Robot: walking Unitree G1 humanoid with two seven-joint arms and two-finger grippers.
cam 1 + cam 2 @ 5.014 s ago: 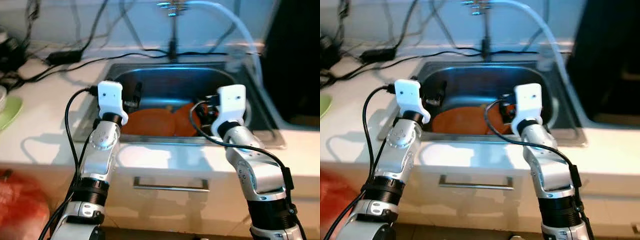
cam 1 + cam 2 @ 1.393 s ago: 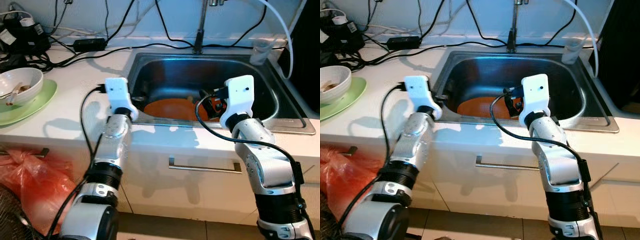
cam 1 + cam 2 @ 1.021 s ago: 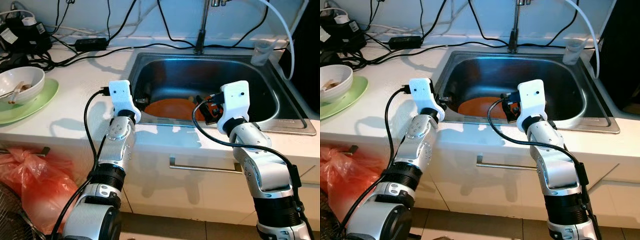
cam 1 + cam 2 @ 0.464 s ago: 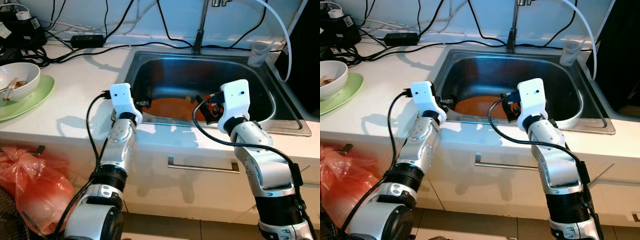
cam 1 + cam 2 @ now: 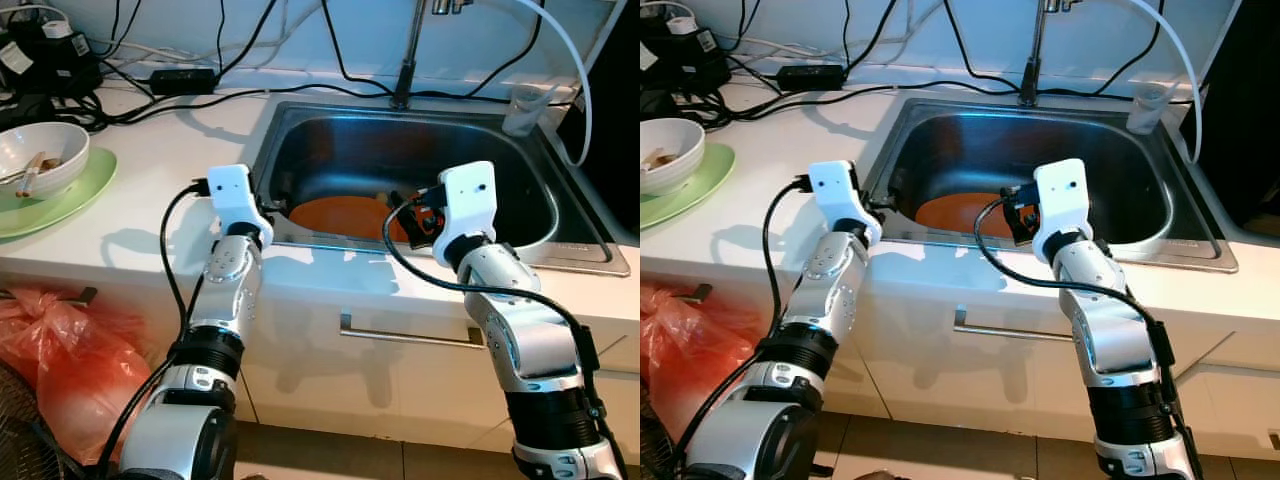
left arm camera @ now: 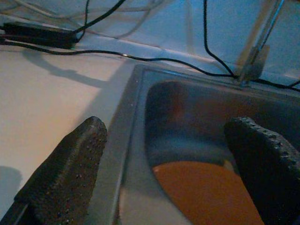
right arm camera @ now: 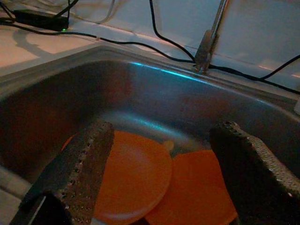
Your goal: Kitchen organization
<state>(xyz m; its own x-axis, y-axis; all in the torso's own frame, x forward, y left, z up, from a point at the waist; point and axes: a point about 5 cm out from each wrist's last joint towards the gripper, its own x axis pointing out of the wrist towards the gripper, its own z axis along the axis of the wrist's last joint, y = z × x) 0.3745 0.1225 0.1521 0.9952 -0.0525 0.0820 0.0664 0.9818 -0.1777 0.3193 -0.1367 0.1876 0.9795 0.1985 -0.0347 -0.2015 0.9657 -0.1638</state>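
Note:
Two orange plates [image 7: 140,173] lie overlapping on the bottom of the steel sink [image 5: 500,165]; the head views show them as an orange patch [image 5: 340,213]. My left gripper [image 6: 164,164] is open over the sink's left rim, one finger [image 6: 70,164] above the counter and the other over the basin. My right gripper [image 7: 159,178] is open above the plates at the sink's near edge, nothing between its fingers [image 7: 79,168].
A white bowl [image 5: 40,170] with scraps sits on a green plate [image 5: 60,200] at the counter's left. Black cables [image 5: 180,95] and a power brick run along the back. A tap [image 5: 405,60], a hose and a clear cup [image 5: 520,105] stand behind the sink. A red bag [image 5: 60,350] hangs below.
The camera has shifted slightly. My left gripper has drawn a little left and back toward the sink's left rim. The right gripper has moved level above the plates.

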